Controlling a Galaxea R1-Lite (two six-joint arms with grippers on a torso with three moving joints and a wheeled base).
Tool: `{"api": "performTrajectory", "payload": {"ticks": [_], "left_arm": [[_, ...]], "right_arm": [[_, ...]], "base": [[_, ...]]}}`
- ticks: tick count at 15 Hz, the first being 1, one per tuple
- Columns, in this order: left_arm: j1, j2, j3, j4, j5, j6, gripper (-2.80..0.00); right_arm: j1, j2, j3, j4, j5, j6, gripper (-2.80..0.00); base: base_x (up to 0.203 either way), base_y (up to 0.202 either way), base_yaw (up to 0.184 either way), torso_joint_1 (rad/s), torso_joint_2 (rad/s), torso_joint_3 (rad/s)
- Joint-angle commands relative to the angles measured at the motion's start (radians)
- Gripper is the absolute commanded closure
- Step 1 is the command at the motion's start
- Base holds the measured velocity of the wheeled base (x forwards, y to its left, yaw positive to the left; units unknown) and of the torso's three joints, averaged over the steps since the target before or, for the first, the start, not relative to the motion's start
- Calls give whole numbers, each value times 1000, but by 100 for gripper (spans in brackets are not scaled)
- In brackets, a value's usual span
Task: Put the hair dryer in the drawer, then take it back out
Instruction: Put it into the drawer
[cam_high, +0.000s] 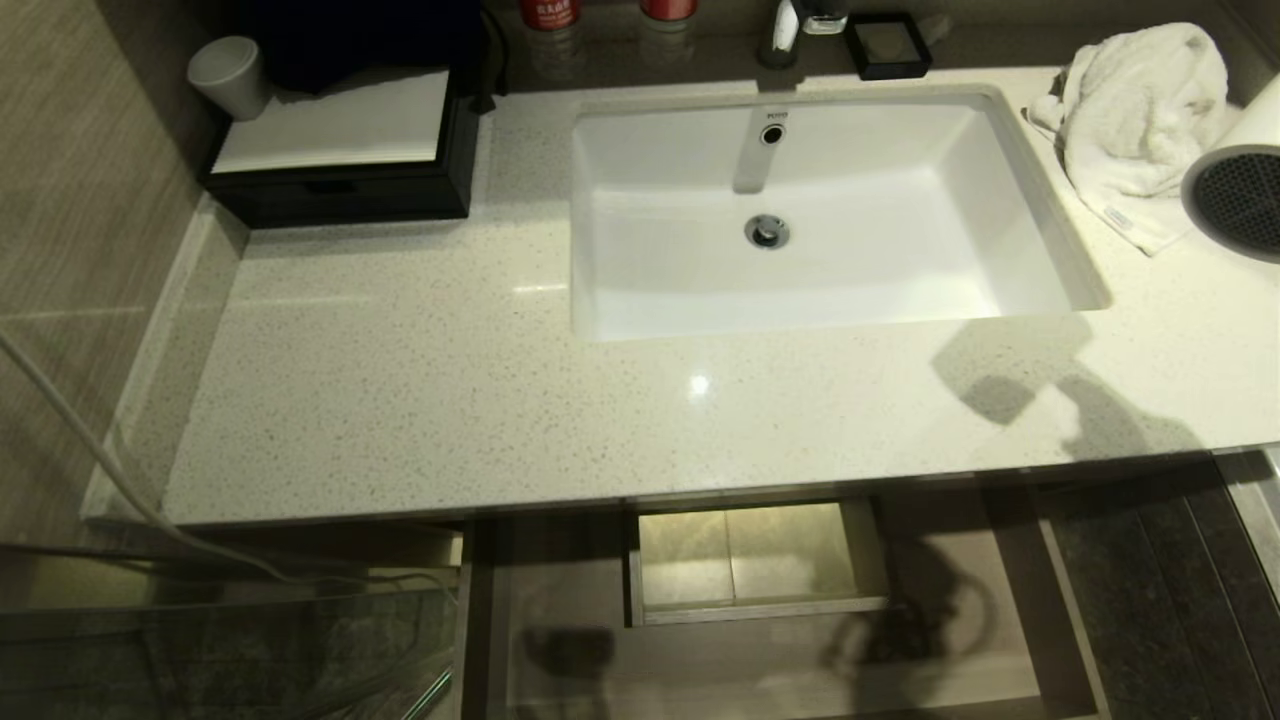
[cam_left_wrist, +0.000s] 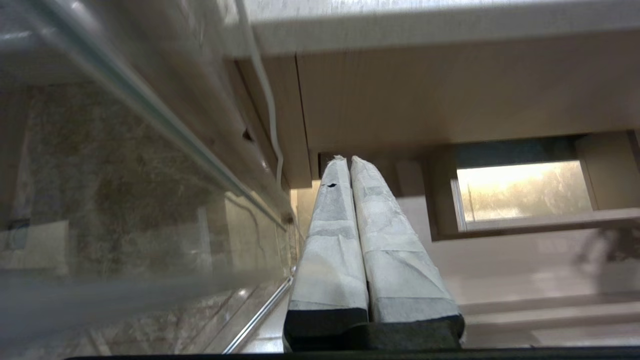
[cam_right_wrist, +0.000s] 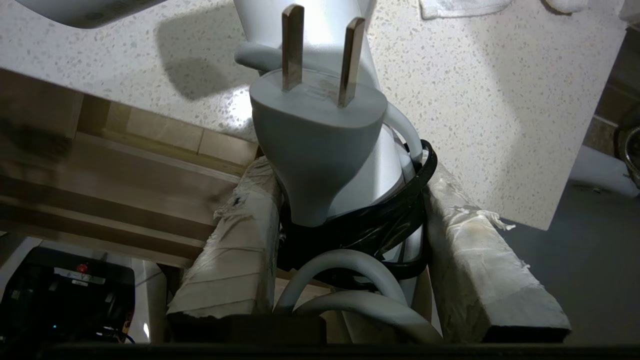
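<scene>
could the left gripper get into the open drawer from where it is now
Probably yes. The left gripper, fingers closed and empty, sits low beside the open drawer, with nothing visible between them. The drawer floor looks bare, and the hair dryer is up over the counter in the right gripper.

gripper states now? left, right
Left gripper: shut, empty, parked low beside the drawer.
Right gripper: shut on the hair dryer, at its corded handle, over the counter.

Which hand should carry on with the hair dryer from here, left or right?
Right. The right hand already grips the hair dryer by its handle and bundled cord, just above the countertop beside the open drawer. The left hand hangs shut and empty, low beside the cabinet.
</scene>
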Motion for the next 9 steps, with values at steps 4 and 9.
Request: {"api": "performTrajectory", "payload": {"ticks": [4,9], "left_arm": [[0,0,1,0,0,-1,0],[0,0,0,0,0,0,0]], "right_arm": [[-2,-87,56,-42,-27,19,0],[-2,-134,104,-63,-57,38,0]], "base": [[0,0,0,-344,227,-115],[0,0,0,-317,161,-162]]}}
